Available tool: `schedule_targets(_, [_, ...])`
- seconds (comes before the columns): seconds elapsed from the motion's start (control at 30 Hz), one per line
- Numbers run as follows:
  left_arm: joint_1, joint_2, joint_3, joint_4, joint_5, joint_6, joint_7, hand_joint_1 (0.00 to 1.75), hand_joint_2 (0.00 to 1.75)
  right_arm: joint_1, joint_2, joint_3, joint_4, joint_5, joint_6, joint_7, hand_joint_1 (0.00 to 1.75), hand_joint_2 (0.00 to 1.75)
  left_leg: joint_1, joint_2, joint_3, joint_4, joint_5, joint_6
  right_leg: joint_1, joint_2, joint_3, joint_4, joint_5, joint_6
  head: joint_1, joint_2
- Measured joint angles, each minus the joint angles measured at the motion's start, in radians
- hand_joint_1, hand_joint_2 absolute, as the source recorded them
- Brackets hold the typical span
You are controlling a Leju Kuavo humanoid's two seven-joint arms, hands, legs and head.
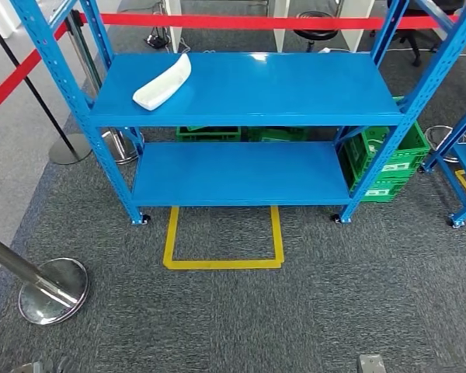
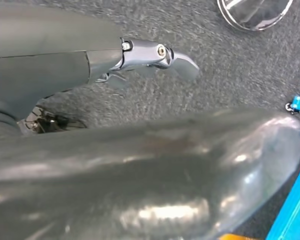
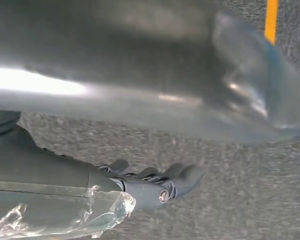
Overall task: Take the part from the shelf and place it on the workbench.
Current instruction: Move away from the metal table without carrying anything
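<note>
The white part (image 1: 162, 82) lies on the shelf's (image 1: 313, 93) top board, ahead of and above both hanging hands, its long axis slanting away to the right. It sits nearer the left hand (image 2: 148, 55), which holds nothing with fingers straight; the right hand (image 3: 156, 182) is likewise empty and unclenched.

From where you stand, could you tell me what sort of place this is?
Probably a workshop or warehouse test area: a blue steel shelf rack holding a white part, green crates behind it, yellow floor tape and a red barrier belt.

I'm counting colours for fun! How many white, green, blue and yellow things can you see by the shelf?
White: 1, the part on the top shelf board.
Blue: 1 whole shelf rack; a second one shows only partly at the right edge.
Green: at least 2 crates, stacked; more behind the rack, too hidden to count.
Yellow: 1 floor marking.
Total: 5 that can be counted.
</note>
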Motion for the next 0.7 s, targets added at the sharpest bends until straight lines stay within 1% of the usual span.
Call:
schedule_targets(0.03, [-0.001,0.0,0.0,0.0,-0.001,-0.001,0.0,0.0,0.0,0.0,0.0,0.001,0.002,-0.002,-0.001,0.0,0.0,0.0,0.0,-0.003,0.011,0.0,-0.01,0.002,0.001,0.006,-0.05,0.069,-0.024,0.0,0.001,0.0])
schedule_targets(0.07, [-0.002,0.0,0.0,0.001,-0.003,-0.003,-0.001,0.0,0.0,0.002,-0.001,0.001,0.004,-0.004,-0.003,0.0,0.0,0.0,0.0,-0.007,0.025,0.0,-0.022,0.003,0.002,0.009,-0.099,0.123,-0.05,0.0,0.002,0.0])
schedule_targets(0.1, [-0.001,0.0,0.0,0.001,-0.004,-0.004,-0.001,0.0,0.0,0.004,-0.001,0.001,0.007,-0.006,-0.004,0.0,0.0,0.0,0.0,-0.011,0.041,0.0,-0.037,0.002,0.003,0.01,-0.136,0.148,-0.073,0.0,0.002,0.0])
schedule_targets(0.13, [-0.001,0.0,0.001,0.002,-0.004,-0.004,-0.001,0.0,0.0,0.006,-0.001,0.002,0.009,-0.008,-0.005,0.0,0.0,0.0,0.0,-0.016,0.061,0.0,-0.052,0.001,0.003,0.01,-0.16,0.142,-0.086,-0.001,0.002,0.0])
schedule_targets(0.17, [0.0,0.0,0.001,0.003,-0.005,-0.005,-0.002,0.0,0.0,0.008,-0.001,0.002,0.011,-0.009,-0.006,0.0,0.0,0.0,0.001,-0.019,0.083,0.0,-0.07,-0.001,0.003,0.01,-0.17,0.109,-0.079,-0.001,0.003,0.0])
schedule_targets(0.2, [0.0,0.0,0.001,0.004,-0.005,-0.006,-0.002,0.0,0.0,0.009,-0.002,0.003,0.013,-0.01,-0.006,0.0,0.0,0.0,0.002,-0.021,0.104,0.0,-0.089,-0.003,0.003,0.009,-0.172,0.059,-0.039,-0.001,0.003,0.0])
schedule_targets(0.23, [0.0,0.0,0.002,0.006,-0.006,-0.007,-0.002,0.0,0.0,0.01,-0.002,0.004,0.017,-0.012,-0.007,-0.002,0.0,0.0,0.001,-0.023,0.127,0.001,-0.109,-0.007,0.003,0.008,-0.17,0.011,0.032,-0.002,0.003,0.0])
schedule_targets(0.27, [0.0,0.0,0.002,0.007,-0.007,-0.008,-0.002,0.0,0.0,0.009,-0.002,0.005,0.021,-0.014,-0.008,-0.003,0.0,0.0,0.001,-0.025,0.146,-0.003,-0.129,-0.012,0.004,0.007,-0.162,-0.02,0.088,-0.006,0.004,0.0])
schedule_targets(0.3, [-0.001,0.0,0.003,0.008,-0.008,-0.009,-0.003,0.0,0.0,0.008,-0.003,0.006,0.025,-0.016,-0.009,-0.005,0.0,0.0,0.0,-0.026,0.166,-0.011,-0.144,-0.018,0.006,0.007,-0.154,-0.036,0.13,-0.012,0.003,0.0])
schedule_targets(0.33, [-0.003,0.0,0.003,0.008,-0.009,-0.009,-0.004,0.0,0.0,0.006,-0.003,0.007,0.028,-0.018,-0.01,-0.007,0.0,0.0,-0.001,-0.027,0.183,-0.016,-0.148,-0.026,0.008,0.008,-0.142,-0.038,0.142,-0.02,0.004,0.0])
schedule_targets(0.37, [-0.006,0.0,0.003,0.009,-0.01,-0.01,-0.005,0.0,0.0,0.002,-0.003,0.009,0.028,-0.02,-0.011,-0.008,0.0,0.0,-0.002,-0.028,0.188,-0.008,-0.137,-0.033,0.009,0.012,-0.124,-0.036,0.124,-0.03,0.003,0.0])
schedule_targets(0.4, [-0.011,0.001,0.003,0.009,-0.01,-0.01,-0.006,0.0,0.0,-0.003,-0.003,0.01,0.028,-0.021,-0.012,-0.011,0.0,0.0,-0.003,-0.026,0.18,0.027,-0.113,-0.039,0.008,0.014,-0.106,-0.046,0.115,-0.037,0.003,0.0])
schedule_targets(0.43, [-0.016,0.001,0.003,0.009,-0.01,-0.01,-0.007,0.0,0.0,-0.006,-0.003,0.012,0.028,-0.022,-0.012,-0.013,0.0,0.0,-0.004,-0.022,0.149,0.09,-0.081,-0.045,0.006,0.014,-0.084,-0.058,0.105,-0.043,0.003,0.0])
schedule_targets(0.47, [-0.02,0.001,0.002,0.01,-0.01,-0.01,-0.008,0.0,0.0,-0.01,-0.004,0.013,0.029,-0.024,-0.012,-0.015,0.0,0.0,-0.004,-0.018,0.099,0.167,-0.059,-0.05,0.003,0.014,-0.059,-0.073,0.096,-0.049,0.0,0.0])
schedule_targets(0.5, [-0.022,0.002,0.002,0.01,-0.011,-0.01,-0.009,0.0,0.0,-0.01,-0.004,0.014,0.03,-0.025,-0.012,-0.016,0.0,0.0,-0.004,-0.014,0.041,0.239,-0.056,-0.055,0.002,0.012,-0.036,-0.09,0.086,-0.054,-0.002,0.0])
schedule_targets(0.53, [-0.02,0.002,0.003,0.012,-0.011,-0.01,-0.009,0.0,0.0,-0.01,-0.004,0.014,0.031,-0.027,-0.011,-0.017,0.0,0.0,-0.003,-0.011,-0.016,0.288,-0.082,-0.058,0.001,0.012,-0.012,-0.105,0.077,-0.057,-0.005,0.0])
schedule_targets(0.57, [-0.018,0.002,0.003,0.013,-0.011,-0.01,-0.01,0.0,0.0,-0.008,-0.005,0.014,0.032,-0.028,-0.012,-0.017,0.0,0.0,-0.002,-0.011,-0.068,0.315,-0.128,-0.06,0.001,0.013,0.013,-0.118,0.067,-0.059,-0.006,0.0])
schedule_targets(0.6, [-0.016,0.002,0.004,0.015,-0.011,-0.01,-0.01,0.0,0.0,-0.006,-0.005,0.014,0.033,-0.028,-0.011,-0.017,0.0,0.0,-0.001,-0.011,-0.107,0.32,-0.179,-0.06,0.0,0.015,0.038,-0.132,0.056,-0.058,-0.007,0.0])
schedule_targets(0.63, [-0.013,0.002,0.005,0.016,-0.011,-0.01,-0.01,0.0,0.0,-0.005,-0.005,0.015,0.035,-0.029,-0.011,-0.017,0.0,0.0,-0.001,-0.011,-0.138,0.307,-0.219,-0.059,0.0,0.017,0.066,-0.146,0.044,-0.057,-0.006,0.0])
schedule_targets(0.67, [-0.011,0.002,0.007,0.017,-0.011,-0.01,-0.01,0.0,0.0,-0.005,-0.005,0.015,0.036,-0.029,-0.011,-0.017,0.0,0.0,-0.002,-0.011,-0.157,0.278,-0.231,-0.057,0.0,0.018,0.096,-0.16,0.03,-0.055,-0.007,0.0])
schedule_targets(0.7, [-0.01,0.002,0.008,0.018,-0.011,-0.01,-0.01,0.0,0.0,-0.005,-0.005,0.015,0.038,-0.029,-0.011,-0.017,0.0,0.0,-0.002,-0.009,-0.168,0.233,-0.2,-0.053,-0.001,0.018,0.125,-0.172,0.015,-0.054,-0.008,0.0])
